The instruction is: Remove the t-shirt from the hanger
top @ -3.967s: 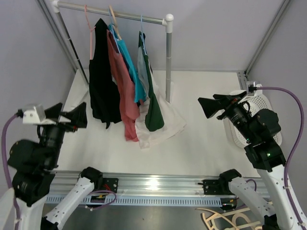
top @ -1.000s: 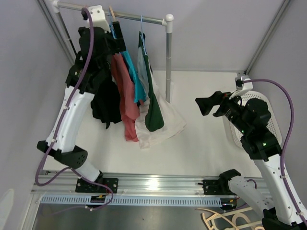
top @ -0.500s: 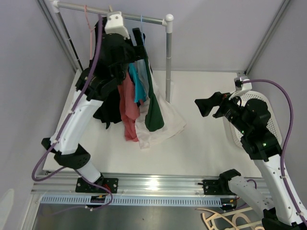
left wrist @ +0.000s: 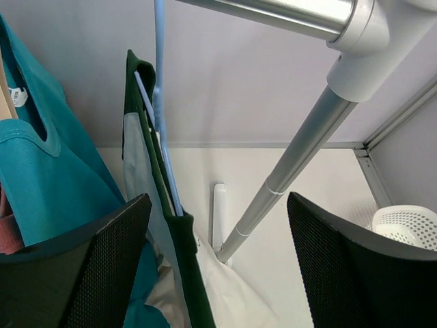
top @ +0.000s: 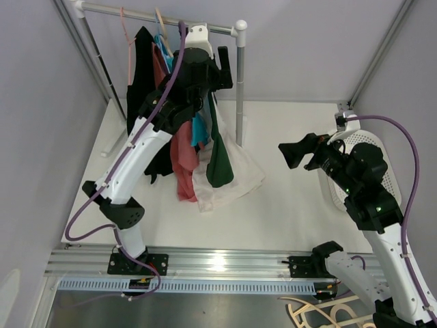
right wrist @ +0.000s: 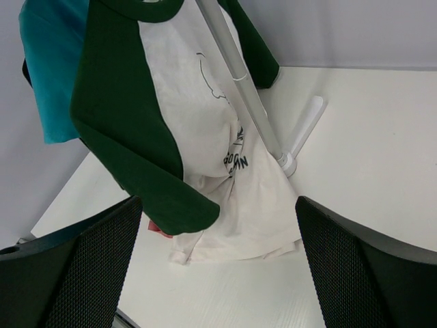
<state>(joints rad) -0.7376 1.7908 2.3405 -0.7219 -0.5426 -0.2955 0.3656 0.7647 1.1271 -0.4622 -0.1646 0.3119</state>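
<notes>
pale lilac-grey walls [top: 307, 48] close in a white table [top: 300, 205] on three sides, with slanted aluminium struts [top: 379, 55] in the far corners. a steel clothes rail [top: 102, 9] with white plastic joints [top: 240, 27] stands on the table at the far left, its post [top: 240, 89] upright. a ribbed aluminium track [top: 225, 263] runs along the near edge and catches a bright glare. the light is soft and even.

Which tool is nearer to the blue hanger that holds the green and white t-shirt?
Left. The left tool is open right in front of the blue hanger, up by the rail; the right tool is far off, beyond the rack post.
</notes>
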